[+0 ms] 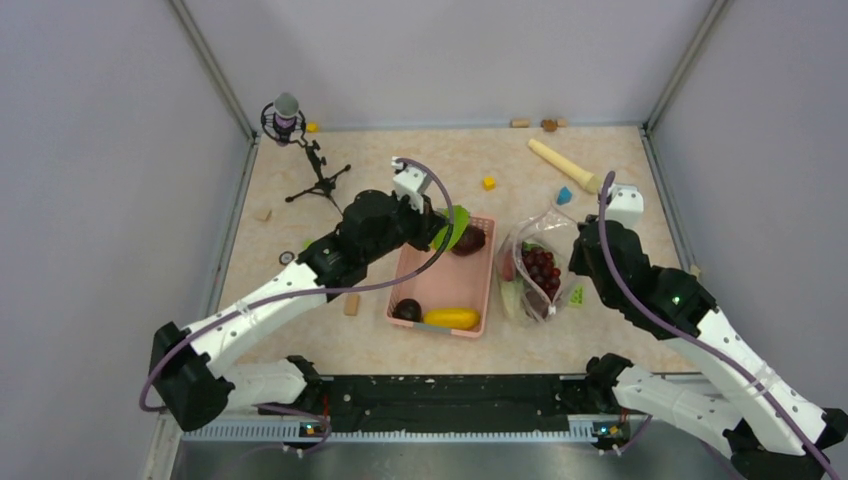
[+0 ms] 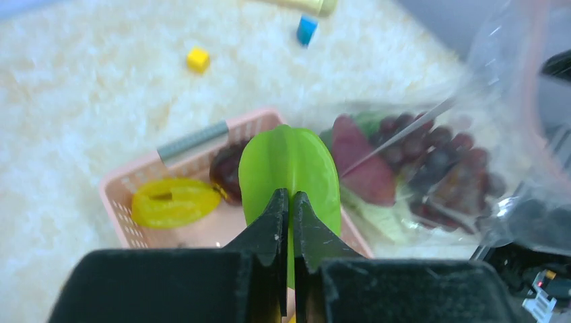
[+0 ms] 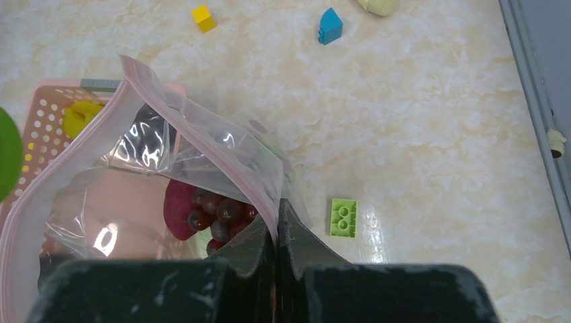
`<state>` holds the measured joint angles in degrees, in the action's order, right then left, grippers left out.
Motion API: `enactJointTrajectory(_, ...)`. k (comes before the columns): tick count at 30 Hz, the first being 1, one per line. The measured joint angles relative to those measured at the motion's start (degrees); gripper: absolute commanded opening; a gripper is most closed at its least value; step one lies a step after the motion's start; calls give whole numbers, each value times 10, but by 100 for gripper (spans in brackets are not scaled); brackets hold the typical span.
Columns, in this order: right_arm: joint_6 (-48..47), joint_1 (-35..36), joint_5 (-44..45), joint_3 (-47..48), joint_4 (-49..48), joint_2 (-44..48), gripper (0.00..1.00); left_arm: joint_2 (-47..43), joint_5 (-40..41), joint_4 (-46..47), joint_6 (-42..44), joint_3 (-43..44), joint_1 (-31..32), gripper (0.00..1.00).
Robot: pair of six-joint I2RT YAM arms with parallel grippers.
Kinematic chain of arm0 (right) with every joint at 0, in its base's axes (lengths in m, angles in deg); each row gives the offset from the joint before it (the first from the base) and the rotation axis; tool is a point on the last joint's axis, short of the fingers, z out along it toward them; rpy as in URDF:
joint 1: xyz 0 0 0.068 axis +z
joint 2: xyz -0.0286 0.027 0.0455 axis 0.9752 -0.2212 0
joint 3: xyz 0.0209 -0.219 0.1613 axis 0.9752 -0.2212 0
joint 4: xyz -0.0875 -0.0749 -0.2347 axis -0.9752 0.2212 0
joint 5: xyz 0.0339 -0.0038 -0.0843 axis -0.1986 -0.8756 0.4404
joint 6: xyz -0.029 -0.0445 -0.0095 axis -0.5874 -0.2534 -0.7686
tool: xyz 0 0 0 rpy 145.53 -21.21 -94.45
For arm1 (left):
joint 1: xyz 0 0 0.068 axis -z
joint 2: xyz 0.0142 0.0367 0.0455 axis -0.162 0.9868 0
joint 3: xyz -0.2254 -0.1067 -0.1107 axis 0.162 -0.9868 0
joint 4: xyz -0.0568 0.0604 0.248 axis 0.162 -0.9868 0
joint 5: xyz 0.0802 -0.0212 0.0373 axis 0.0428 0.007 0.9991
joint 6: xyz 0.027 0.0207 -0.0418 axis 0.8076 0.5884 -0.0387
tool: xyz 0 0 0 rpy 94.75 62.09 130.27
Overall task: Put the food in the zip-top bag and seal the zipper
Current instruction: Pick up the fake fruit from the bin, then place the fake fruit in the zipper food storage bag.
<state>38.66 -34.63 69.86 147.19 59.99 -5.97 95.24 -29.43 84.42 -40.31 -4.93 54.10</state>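
Green pod (image 2: 289, 168) sits pinched in our left gripper (image 2: 291, 202), long axis pointing ahead. Zip-top bag (image 3: 155, 141) gapes ahead-right, rim clamped by our right gripper (image 3: 277, 214)

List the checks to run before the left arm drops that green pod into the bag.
1. Grip: left claw shut on the green pod: ok.
2. Hold: right claw pinching the zipper edge of the zip-top bag: ok.
3. Bag mouth open: ok.
4. Pod above the mouth: not ok. In the top view it hangs over the far corner of the pink basket, beside the bag.
5. Room left beside the grapes and sweet potato inside: cannot tell.
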Motion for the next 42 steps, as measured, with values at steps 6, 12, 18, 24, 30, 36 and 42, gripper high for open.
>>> enactJointTrajectory(6,0,0,-1,0,0,0,0,-53,-27,58,4,0,-1,0)
enactJointTrajectory(12,0,0,-9,0,0,0,0,-39,-136,79,2,27,-1,0)
enactJointTrajectory(18,0,0,-12,0,-1,0,0,-18,-207,95,0,72,7,0)
enactJointTrajectory(24,0,0,-13,0,-1,-1,0,-1,-228,118,-13,106,25,0)
enactJointTrajectory(30,0,0,-13,0,-1,-4,0,54,-250,143,-33,144,49,0)
enactJointTrajectory(36,0,0,-13,0,-1,-3,0,106,-253,143,-35,163,80,0)
enactJointTrajectory(42,0,0,-14,0,-2,-2,0,138,-247,137,-41,168,96,0)
